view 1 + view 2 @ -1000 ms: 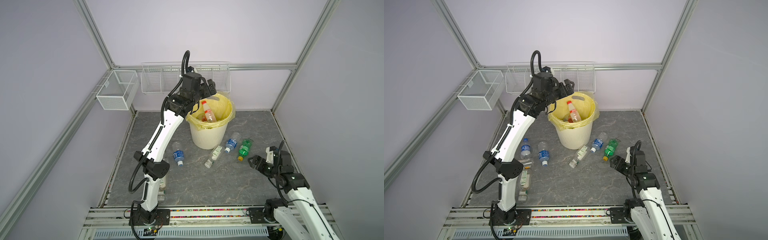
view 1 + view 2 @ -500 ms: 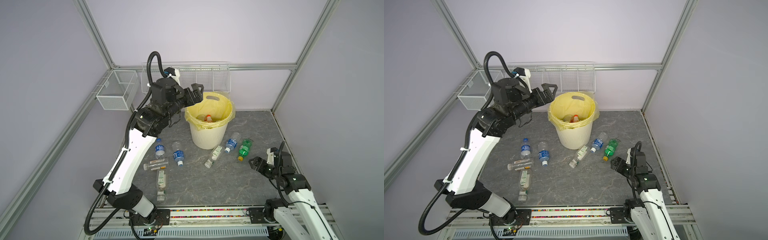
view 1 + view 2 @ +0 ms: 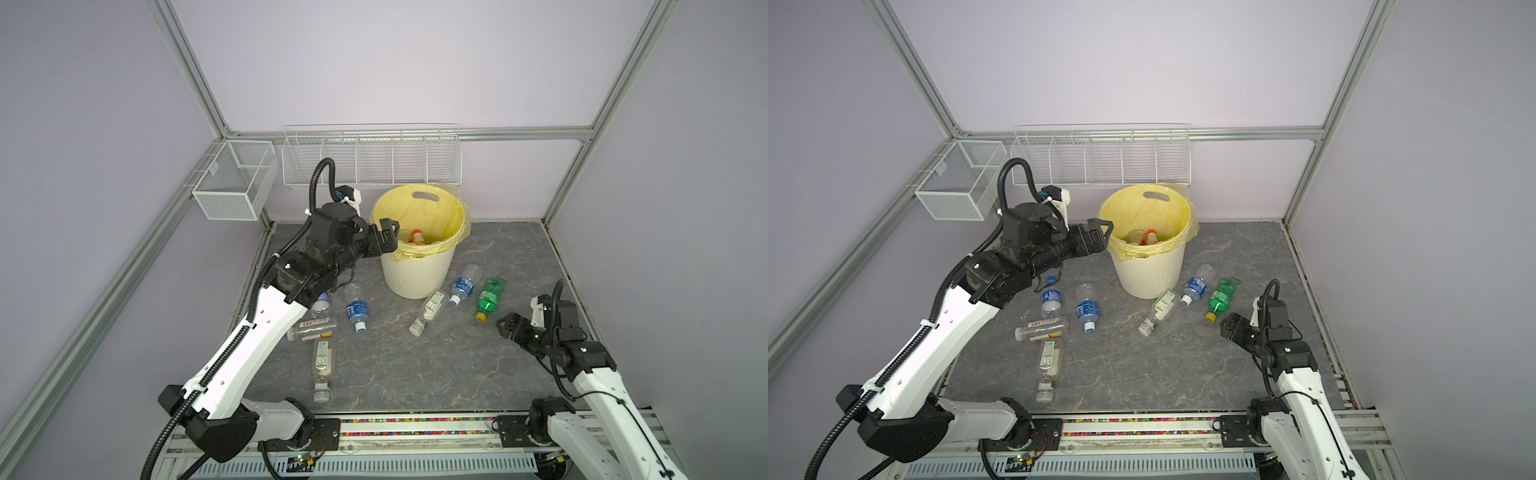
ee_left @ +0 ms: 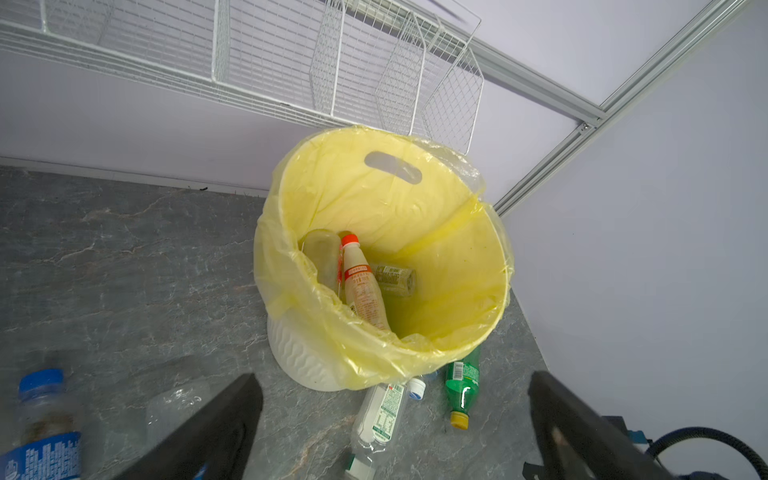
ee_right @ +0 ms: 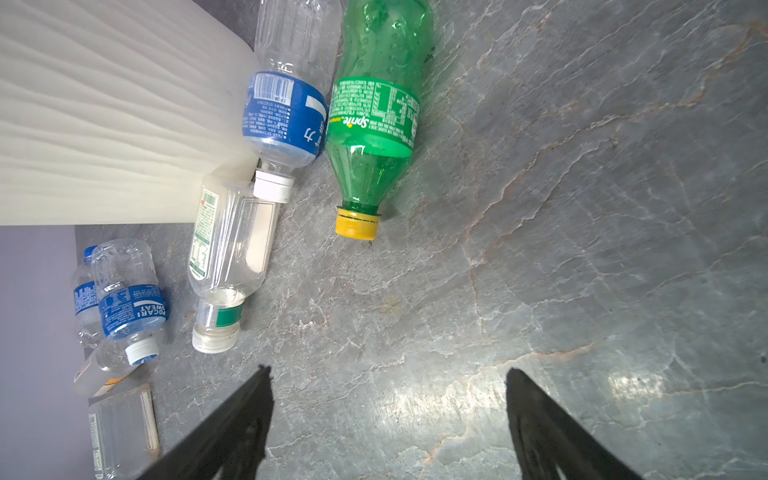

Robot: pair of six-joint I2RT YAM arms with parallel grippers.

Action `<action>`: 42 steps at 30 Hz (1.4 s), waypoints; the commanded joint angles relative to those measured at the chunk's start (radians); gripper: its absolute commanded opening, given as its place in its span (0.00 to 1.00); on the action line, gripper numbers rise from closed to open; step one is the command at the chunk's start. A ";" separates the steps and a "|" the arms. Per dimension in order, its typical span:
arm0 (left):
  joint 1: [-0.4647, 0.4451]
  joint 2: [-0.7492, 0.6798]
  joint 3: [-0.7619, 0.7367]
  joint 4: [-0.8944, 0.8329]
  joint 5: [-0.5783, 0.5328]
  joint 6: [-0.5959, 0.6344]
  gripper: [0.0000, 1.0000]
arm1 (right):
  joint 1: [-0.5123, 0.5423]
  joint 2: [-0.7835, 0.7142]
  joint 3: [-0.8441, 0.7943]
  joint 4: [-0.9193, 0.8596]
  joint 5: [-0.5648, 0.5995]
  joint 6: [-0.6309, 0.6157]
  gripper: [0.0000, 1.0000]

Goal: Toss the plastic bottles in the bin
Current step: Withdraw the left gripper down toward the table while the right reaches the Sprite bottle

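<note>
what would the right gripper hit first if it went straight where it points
Likely the green bottle, near its yellow cap; the right gripper points there across the table. Tilt is unclear, so the table may come first.

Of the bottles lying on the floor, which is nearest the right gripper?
The green bottle with the yellow cap, right of the bin; its cap points toward the right gripper. No other is green.

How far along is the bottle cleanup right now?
Done: three bottles show inside the bin, one red-capped. In hand: nothing; the left gripper is open beside the bin's rim, the right gripper open near the green bottle. Left: seven bottles lie on the table, four left of the bin, three at its right.
</note>
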 commanded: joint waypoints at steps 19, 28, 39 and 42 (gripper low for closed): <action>0.000 -0.197 -0.300 -0.025 -0.041 -0.008 1.00 | 0.007 0.142 0.062 0.039 0.053 0.005 0.89; 0.000 -0.262 -0.364 -0.052 -0.072 0.003 1.00 | 0.005 0.287 0.141 0.094 0.039 0.001 0.89; 0.000 -0.343 -0.506 -0.067 -0.112 -0.030 1.00 | 0.005 0.507 0.246 0.153 0.037 -0.037 0.89; 0.000 -0.358 -0.545 -0.070 -0.132 -0.048 1.00 | 0.005 0.561 0.266 0.175 0.043 -0.046 0.89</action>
